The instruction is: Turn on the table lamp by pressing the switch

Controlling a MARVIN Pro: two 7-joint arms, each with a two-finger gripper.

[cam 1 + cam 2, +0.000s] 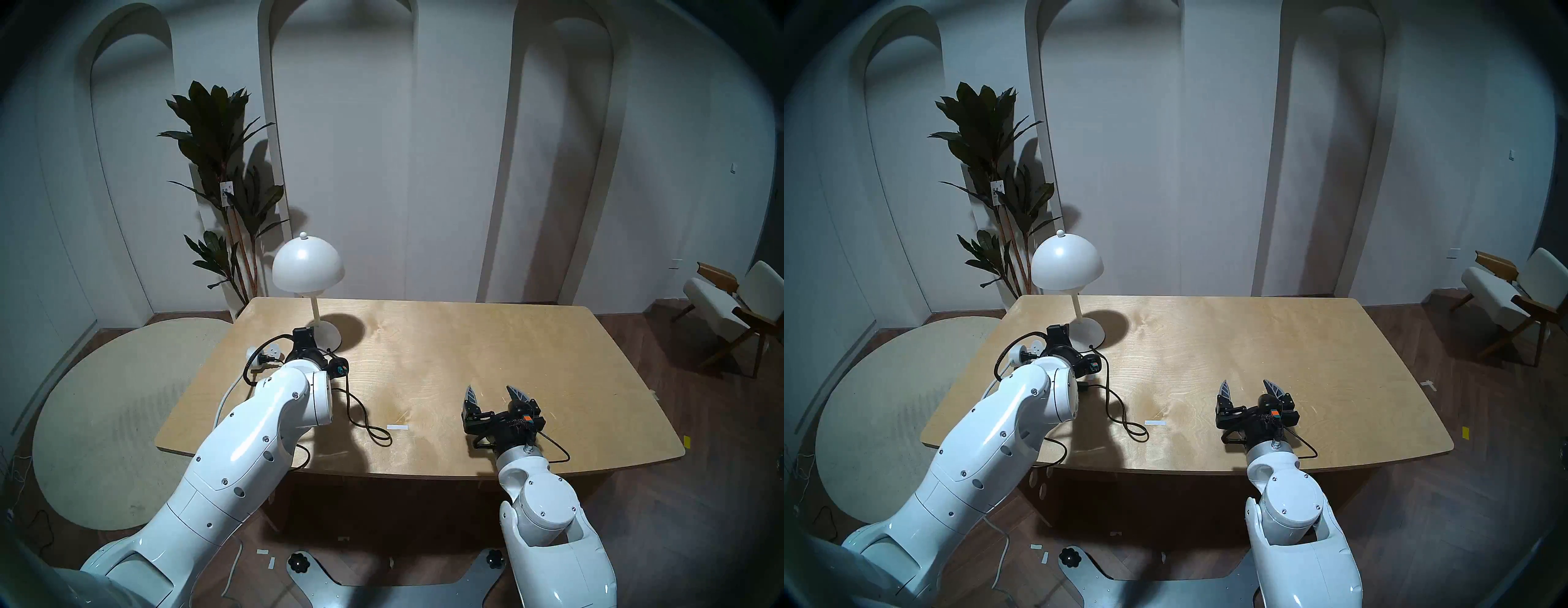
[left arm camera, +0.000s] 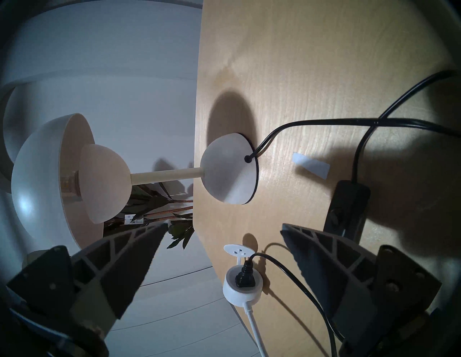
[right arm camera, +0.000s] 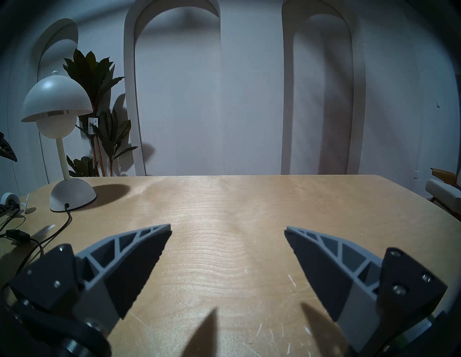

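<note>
**Lamp unlit, left gripper moving slowly above the switch**

So the table lamp stands upright at the upper left of the desk in the head view, shade dark. Its black cord leaves the domed base and snakes across the wood.

In the left wrist view, turned on its side, the switch lies flat on the desk at the right of the frame. One finger of the left gripper overlaps its lower end; they don't touch. That gripper is spread wide, nothing between the fingers. The round white socket block sits at bottom centre with a black plug in it, apart from a scrap of white tape between the lamp base and the switch.

The right gripper hovers over bare wood at lower right in the head view, also spread apart and empty, well apart from the lamp.
</note>
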